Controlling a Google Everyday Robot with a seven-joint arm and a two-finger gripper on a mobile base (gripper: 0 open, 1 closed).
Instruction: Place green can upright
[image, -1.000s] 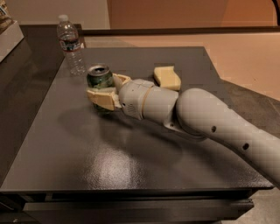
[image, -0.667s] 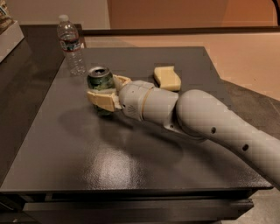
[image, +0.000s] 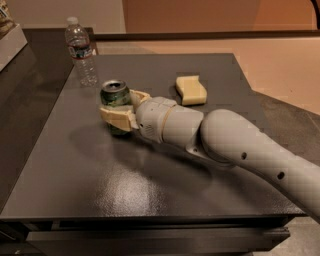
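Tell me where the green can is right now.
In the camera view, the green can is upright left of centre over the table, between the opening fingers of the gripper, in front of the water bottle and left of the yellow sponge.

1 green can is found upright on the worktop, left of centre. It is between the 2 opening fingers of the claw, which is extended from the right on the arm. 1 bottle is stood behind the can, at the rear left. 1 block is laid right of the can, behind the arm.
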